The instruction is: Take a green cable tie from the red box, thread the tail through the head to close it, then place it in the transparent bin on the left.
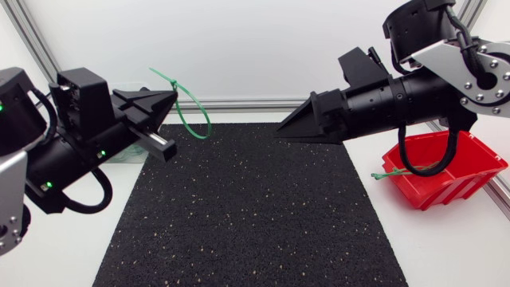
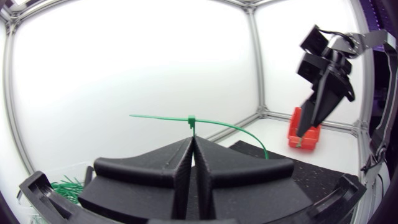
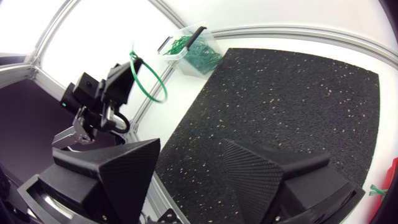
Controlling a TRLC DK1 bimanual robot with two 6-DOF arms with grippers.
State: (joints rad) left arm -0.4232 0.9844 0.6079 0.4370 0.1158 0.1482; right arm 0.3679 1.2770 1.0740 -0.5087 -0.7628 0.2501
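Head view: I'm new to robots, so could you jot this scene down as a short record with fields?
Left gripper: shut on looped tie, held up near the mat edge
Right gripper: open, empty, above the mat
Red box: under the right arm; spare tie hangs over its rim
Bin: beside the left arm, ties inside
Step left: put the looped tie in the bin

Here's the left arm [image 1: 56, 151]: matte black housing, tiny green lights dotted along it, black cables looping underneath, a silver-grey link at the rear. The left claw [image 1: 169, 99] is two broad black wedges on a bright metal rail. Over to the right arm [image 1: 398, 96]: ribbed black barrel, silver bracket studded with screws, black cable hanging. The right claw [image 1: 280, 132] has matching black wedges with finely textured inner faces.
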